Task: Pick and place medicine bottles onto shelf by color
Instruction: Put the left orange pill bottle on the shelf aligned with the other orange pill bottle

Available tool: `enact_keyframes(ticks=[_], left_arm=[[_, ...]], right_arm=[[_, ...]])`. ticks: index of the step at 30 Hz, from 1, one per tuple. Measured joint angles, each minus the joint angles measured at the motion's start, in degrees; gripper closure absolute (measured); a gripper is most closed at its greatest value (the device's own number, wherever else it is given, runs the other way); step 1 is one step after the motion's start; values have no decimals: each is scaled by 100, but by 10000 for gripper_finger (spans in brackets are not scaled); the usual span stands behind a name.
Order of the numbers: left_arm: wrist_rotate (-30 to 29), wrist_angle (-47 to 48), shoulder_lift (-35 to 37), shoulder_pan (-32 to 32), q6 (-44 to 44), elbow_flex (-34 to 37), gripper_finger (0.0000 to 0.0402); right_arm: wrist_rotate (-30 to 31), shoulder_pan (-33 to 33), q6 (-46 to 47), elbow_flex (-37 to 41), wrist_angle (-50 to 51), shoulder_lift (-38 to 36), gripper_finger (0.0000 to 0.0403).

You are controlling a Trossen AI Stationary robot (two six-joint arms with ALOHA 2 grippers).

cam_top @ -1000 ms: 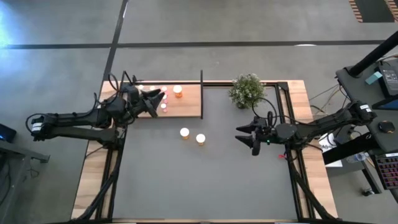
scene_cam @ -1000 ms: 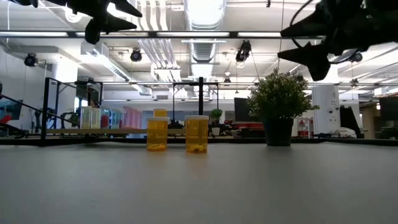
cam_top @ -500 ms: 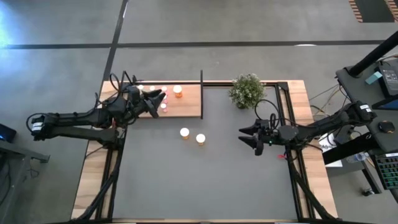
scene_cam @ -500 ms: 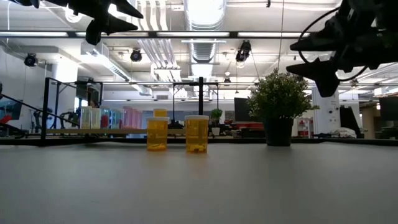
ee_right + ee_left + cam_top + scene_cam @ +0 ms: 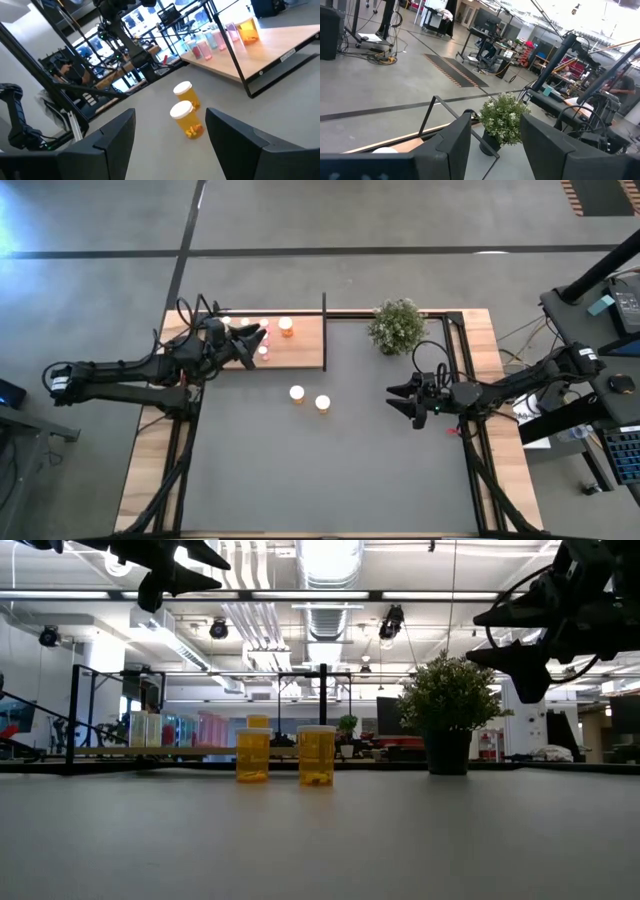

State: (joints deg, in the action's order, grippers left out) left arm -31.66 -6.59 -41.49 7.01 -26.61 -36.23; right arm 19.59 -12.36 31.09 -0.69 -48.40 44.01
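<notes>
The left tool (image 5: 258,337) hung above the light-wood shelf (image 5: 300,348) at the far left part of the dark grey bench (image 5: 330,460), its fingers (image 5: 451,145) parted with nothing between them, so it stood released. On the shelf sat a row of small medicine bottles: an orange bottle (image 5: 286,326) nearest the black upright post (image 5: 324,330), and pink bottles (image 5: 263,352) just beside the left tool; in the right wrist view the row read as orange (image 5: 247,29), then pink (image 5: 201,50) and bluish ones behind the thin black frame. Two orange bottles with white caps stood upright on the bench in front of the shelf, close together but apart: one (image 5: 297,393) nearer the shelf and the other (image 5: 322,403) a little toward the right arm (in the low view they showed as a pair, (image 5: 252,754) and (image 5: 317,754), each with a few pills at the bottom). The right tool (image 5: 407,399) hovered in the air above the bench's right side, well apart from those two bottles and pointing toward them, its fingers (image 5: 117,135) spread wide and empty. A bushy green potted plant (image 5: 397,325) stood at the far edge of the bench, between the shelf and the right arm.
</notes>
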Motion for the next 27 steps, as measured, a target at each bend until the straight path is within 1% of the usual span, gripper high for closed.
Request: enact_keyframes(ticks=[5, 27], left_arm=[[-2, 2, -7, 0, 0, 0, 248], [-2, 0, -16, 0, 0, 0, 248]], right_arm=[[0, 0, 132, 2, 14, 0, 172], [-3, 0, 151, 7, 15, 0, 172]])
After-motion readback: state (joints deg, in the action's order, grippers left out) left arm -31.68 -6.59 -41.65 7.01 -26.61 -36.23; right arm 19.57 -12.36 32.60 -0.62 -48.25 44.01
